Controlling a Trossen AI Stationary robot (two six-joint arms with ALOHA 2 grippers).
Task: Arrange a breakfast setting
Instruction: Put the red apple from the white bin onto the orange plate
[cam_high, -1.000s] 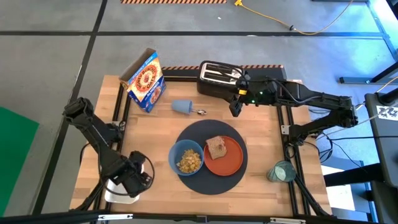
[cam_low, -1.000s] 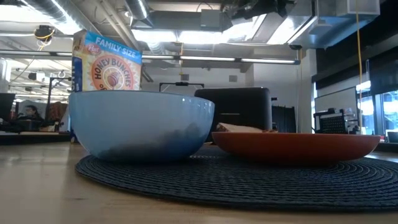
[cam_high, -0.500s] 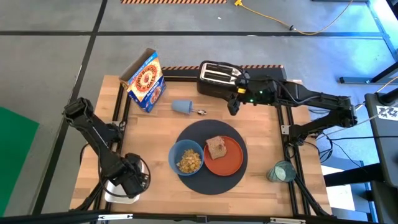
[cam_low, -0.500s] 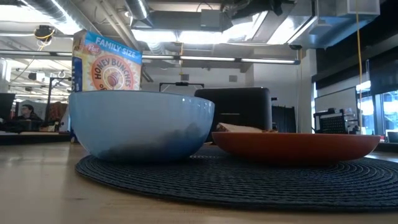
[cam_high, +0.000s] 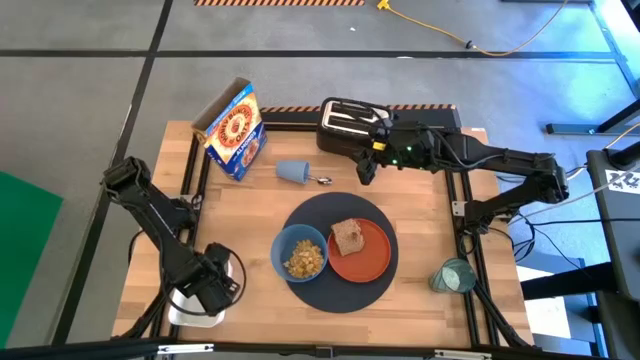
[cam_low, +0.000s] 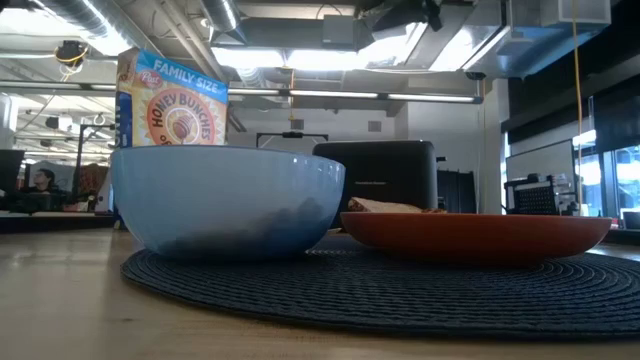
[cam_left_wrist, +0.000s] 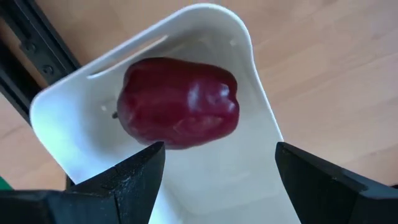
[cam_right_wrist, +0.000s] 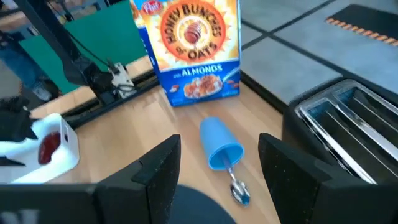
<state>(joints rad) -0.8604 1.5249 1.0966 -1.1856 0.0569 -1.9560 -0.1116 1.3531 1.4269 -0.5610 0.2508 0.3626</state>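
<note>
The dark round placemat lies near the table's middle. On it stand the blue bowl with cereal and the orange plate, which carries the toast slice. The metal spoon lies on the wood, its handle in a blue cylinder lying on its side. The teal glass stands at the near right. The red fruit lies in the white tray at the near left. My left gripper hangs open above the fruit. My right gripper is open and empty, just right of the spoon.
The black toaster stands at the far edge, close to my right gripper. A cereal box stands at the far left. Bare wood shows between the spoon and the placemat. A black frame rail runs along the table's right side.
My right gripper has gone a little toward the table's left edge, closer to the spoon, still open and empty.
</note>
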